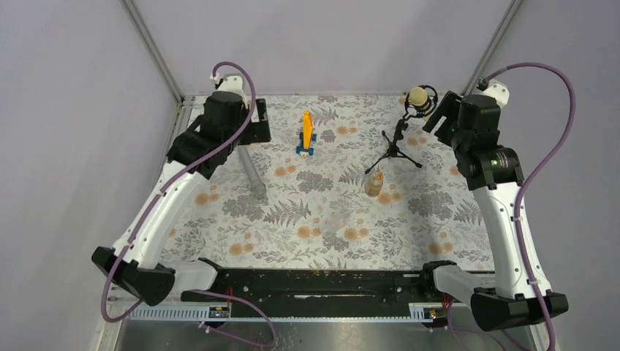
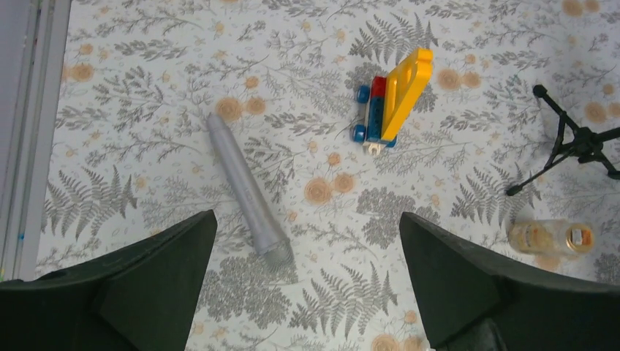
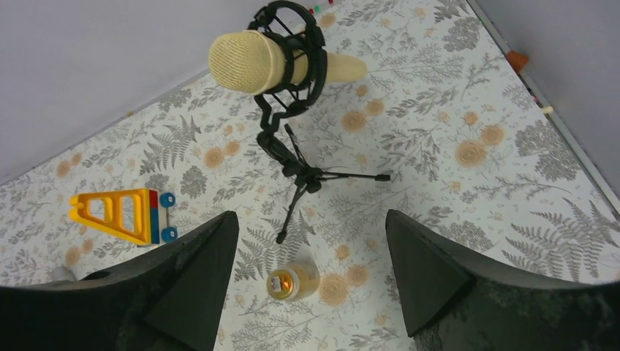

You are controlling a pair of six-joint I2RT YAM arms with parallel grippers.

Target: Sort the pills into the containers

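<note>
Near the microphone stand's (image 1: 395,150) feet: your amber jar (image 1: 373,183), standing right of centre.
Left gripper (image 2: 307,219): far left, jaws spread, holding nothing, near the grey tube (image 2: 245,191).
Right gripper (image 3: 311,214): far right, jaws spread, holding nothing.

Bright, even overhead light leaves only faint, soft shadows beside the mic stand (image 3: 298,174) and tube (image 2: 245,191), the cloth (image 2: 146,73) sharp, the near dark fingers (image 3: 183,292) slightly blurred.

Amber jar (image 2: 552,238) contents indistinct (too small)
</note>
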